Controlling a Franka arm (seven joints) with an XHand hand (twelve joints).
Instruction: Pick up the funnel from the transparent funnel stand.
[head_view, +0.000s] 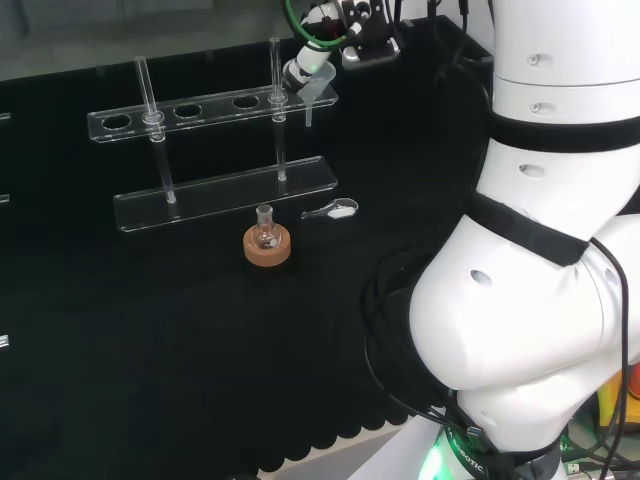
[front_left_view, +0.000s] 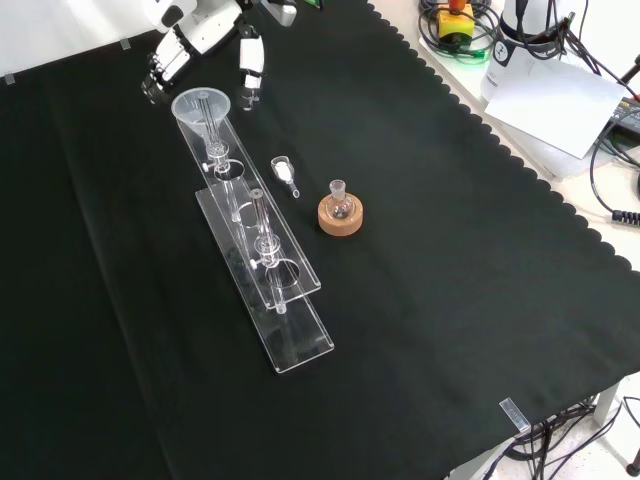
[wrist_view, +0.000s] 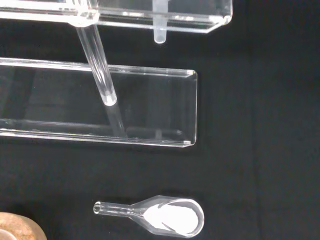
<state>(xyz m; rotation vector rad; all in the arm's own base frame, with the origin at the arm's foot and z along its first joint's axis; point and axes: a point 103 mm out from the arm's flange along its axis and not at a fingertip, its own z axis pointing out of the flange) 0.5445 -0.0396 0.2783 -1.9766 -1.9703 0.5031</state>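
As the hand (front_left_view: 195, 40) hung at the far end of the clear funnel stand (front_left_view: 262, 262), I could see in the front view its fingers reaching down on either side of the funnel (front_left_view: 203, 108), one pale finger (front_left_view: 250, 62) just right of the cone's rim and the darker ones to its left. They looked parted rather than closed on anything, though I could not tell whether any of them touched the rim.

The funnel sat in the end hole of the stand's upper shelf, cone up, its stem poking through beneath, as the wrist view showed (wrist_view: 159, 25). It looked like thin clear plastic or glass: light, rigid, smooth enough to slip, and likely to crack if squeezed carelessly. I judged the wide rim of the cone the place to take it, pinched across from both sides and lifted straight up so the stem cleared the hole without catching.

To the right of the stand in the front view lay a small clear scoop (front_left_view: 285, 172) holding white powder, and beyond it a little flask (front_left_view: 340, 198) sat on a cork ring (front_left_view: 340, 216). All of this rested on the black cloth (front_left_view: 460, 300) with its scalloped edge. Past that edge, at the far right, were cables, a sheet of paper and a yellow box with a red button.
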